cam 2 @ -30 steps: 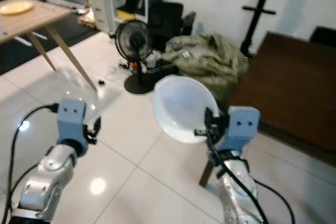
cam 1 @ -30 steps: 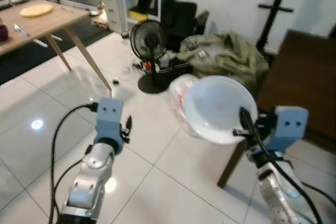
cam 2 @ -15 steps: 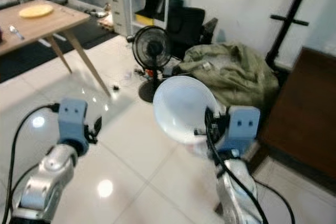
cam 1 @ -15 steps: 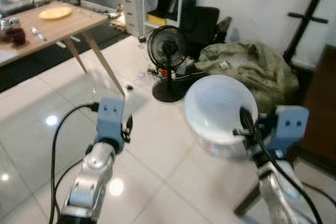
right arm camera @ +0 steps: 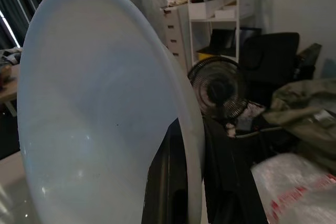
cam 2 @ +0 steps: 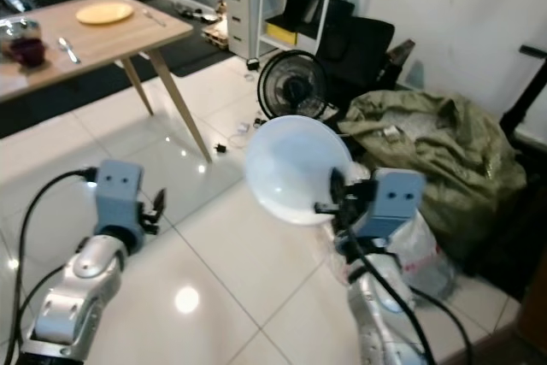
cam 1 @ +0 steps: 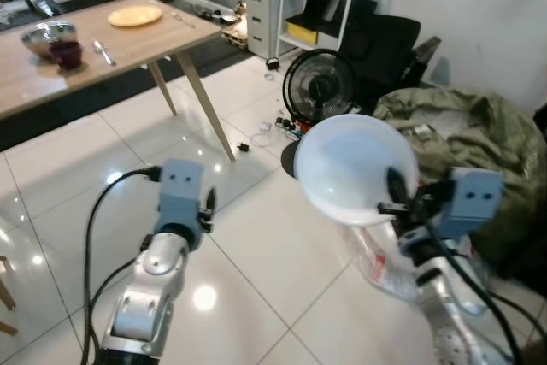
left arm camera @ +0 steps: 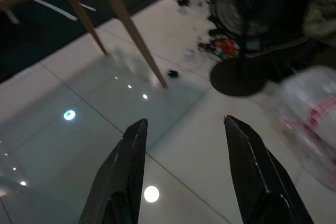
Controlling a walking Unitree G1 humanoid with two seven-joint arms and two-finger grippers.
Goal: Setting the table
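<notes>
Right of centre, right gripper [cam 1: 395, 198] is clamped on rim of white bowl [cam 1: 352, 168], held tilted above floor. Lower left, left gripper [left arm camera: 184, 171] hangs w/ fingers apart; wooden table [cam 1: 128, 40] upper left.

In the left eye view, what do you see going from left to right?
Wooden table → left gripper → white bowl held by the right gripper → green heap.
</notes>
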